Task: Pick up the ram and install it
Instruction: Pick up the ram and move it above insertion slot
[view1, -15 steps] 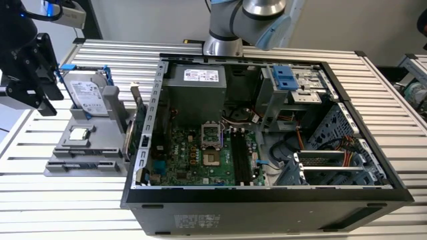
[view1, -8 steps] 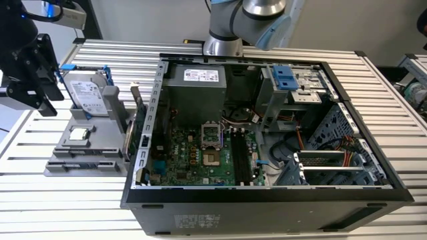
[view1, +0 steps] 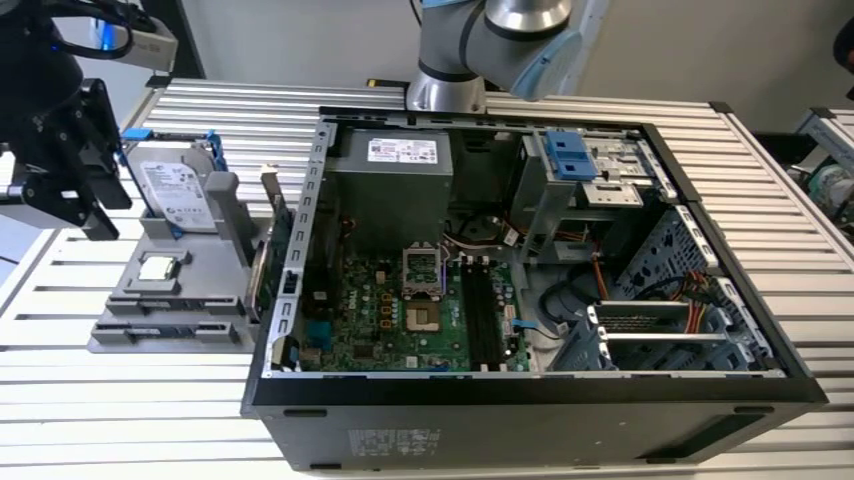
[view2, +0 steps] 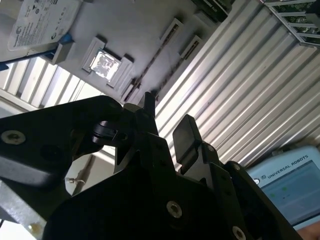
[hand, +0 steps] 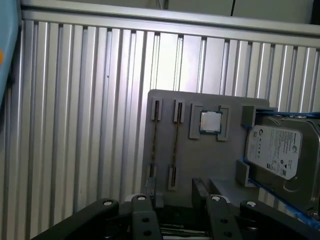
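The ram (hand: 175, 145) stands on edge in a slot of the grey parts holder (hand: 200, 165), with a second thin stick (hand: 155, 145) in the slot beside it. In the second wrist view the ram (view2: 150, 70) lies beyond the fingertips. In the exterior view it is a dark strip (view1: 167, 329) at the holder's near end. My black gripper (view1: 80, 190) hangs over the table at the exterior view's left, apart from the holder. Both wrist views show the gripper (hand: 175, 192) (view2: 167, 117) open, nothing between its fingers. The motherboard's dark memory slots (view1: 483, 310) lie inside the open computer case (view1: 287, 300).
A silver hard drive (view1: 174, 185) with blue rails stands upright at the holder's far end, and a square processor chip (view1: 159, 267) lies mid-holder. A green card (view1: 271, 250) stands between holder and case. The arm's base (view1: 447, 85) is behind the case. Ribbed metal table (view1: 80, 400).
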